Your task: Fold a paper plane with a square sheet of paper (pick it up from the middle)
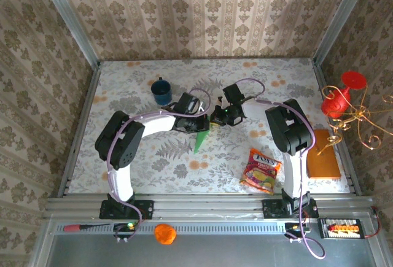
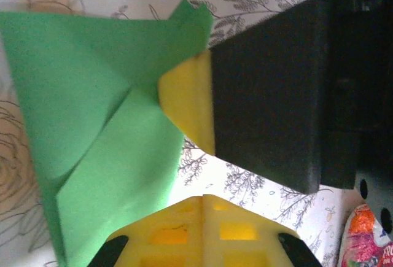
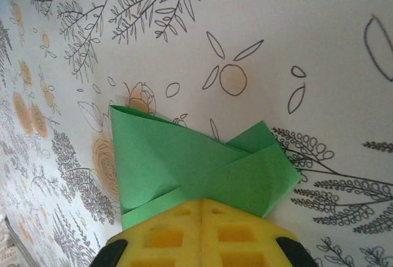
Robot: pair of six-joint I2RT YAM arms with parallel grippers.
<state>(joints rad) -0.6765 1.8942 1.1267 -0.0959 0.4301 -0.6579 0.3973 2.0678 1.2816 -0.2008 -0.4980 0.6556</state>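
Both pincers are shut, the right one pressing on the thin, bright-green, part-folded square sheet of paper (image 1: 201,142) near table centre. The left gripper (image 2: 203,212) is empty above its edge and the right gripper (image 3: 201,212) is pinning the paper down from on top, probably keeping the 2 flaps aligned for creasing.

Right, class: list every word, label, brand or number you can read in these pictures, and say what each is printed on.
"FOX'S": on the snack packet, top of its front; small, so read with some doubt.
"FRUITS": same packet, line below; blurred, probable only.
Smaller print on the packet: too small to read.
No text visible on the folded green paper, blue mug or orange-brown board.
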